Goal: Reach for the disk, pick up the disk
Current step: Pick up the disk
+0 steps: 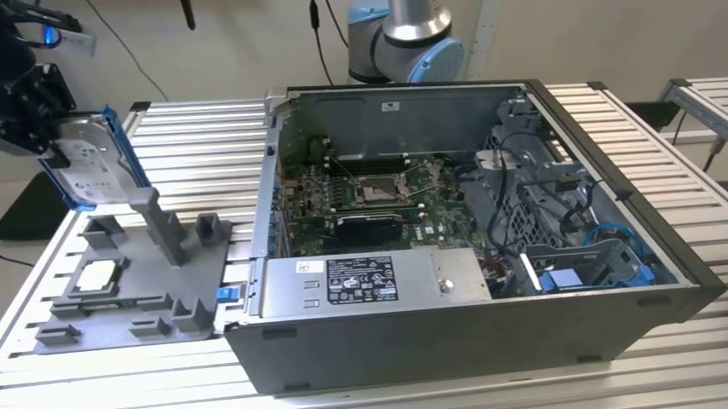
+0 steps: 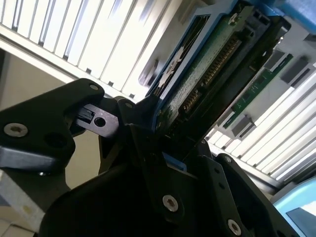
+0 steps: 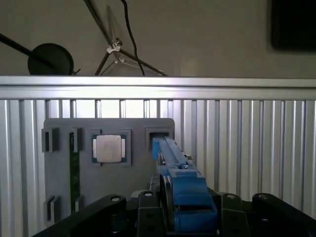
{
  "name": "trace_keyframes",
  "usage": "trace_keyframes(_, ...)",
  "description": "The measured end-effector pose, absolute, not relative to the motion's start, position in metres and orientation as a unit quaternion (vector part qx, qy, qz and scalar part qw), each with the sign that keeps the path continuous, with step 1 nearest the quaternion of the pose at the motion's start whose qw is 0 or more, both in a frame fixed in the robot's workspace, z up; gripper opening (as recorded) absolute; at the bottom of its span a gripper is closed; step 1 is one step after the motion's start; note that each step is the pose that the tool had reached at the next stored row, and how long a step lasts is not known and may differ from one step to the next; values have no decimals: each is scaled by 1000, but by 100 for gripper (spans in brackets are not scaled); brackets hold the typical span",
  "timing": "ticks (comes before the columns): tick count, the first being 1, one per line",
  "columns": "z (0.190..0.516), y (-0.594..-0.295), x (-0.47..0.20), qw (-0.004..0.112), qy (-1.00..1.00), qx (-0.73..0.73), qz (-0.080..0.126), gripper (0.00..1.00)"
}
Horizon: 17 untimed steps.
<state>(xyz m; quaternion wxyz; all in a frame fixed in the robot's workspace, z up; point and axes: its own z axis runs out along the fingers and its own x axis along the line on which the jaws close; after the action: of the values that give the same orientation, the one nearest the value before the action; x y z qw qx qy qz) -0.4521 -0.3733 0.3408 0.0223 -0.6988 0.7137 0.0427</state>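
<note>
While aloft, disk (image 1: 89,166) in pincer (image 3: 185,212)

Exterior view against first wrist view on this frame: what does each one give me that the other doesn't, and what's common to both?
Exterior view: the open computer case with its circuit board, and the arm behind it. First wrist view: a stand and cables beyond the table. Both: the gripper shut on the disk, held above the grey tray that carries the square chip.

Disk (image 1: 91,164) in claw (image 1: 50,136), above tray (image 1: 128,300) beside case (image 1: 455,345).
</note>
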Motion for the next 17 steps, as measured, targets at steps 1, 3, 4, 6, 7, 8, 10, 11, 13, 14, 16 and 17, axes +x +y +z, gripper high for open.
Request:
trace_keyframes(1, 343, -373, -452, 22, 714, -699, 43, 0)
trace_keyframes(3, 346, -373, -452, 22, 714, -699, 43, 0)
trace_keyframes(4, 348, -373, -452, 22, 714, -699, 43, 0)
trace_keyframes(6, 351, -373, -452, 22, 714, -699, 43, 0)
trace_keyframes(7, 353, -373, -452, 22, 714, -699, 43, 0)
trace_keyframes(8, 355, -373, -452, 22, 714, -699, 43, 0)
trace_keyframes(10, 358, -373, -452, 22, 714, -699, 43, 0)
trace_keyframes(11, 360, -373, -452, 22, 714, -699, 43, 0)
trace_keyframes(13, 364, -373, -452, 22, 714, -699, 43, 0)
trace_keyframes(14, 365, -373, -452, 22, 714, -699, 43, 0)
trace_keyframes(16, 368, -373, -452, 22, 714, -699, 43, 0)
trace_keyframes(17, 370, -373, -452, 22, 714, -699, 43, 0)
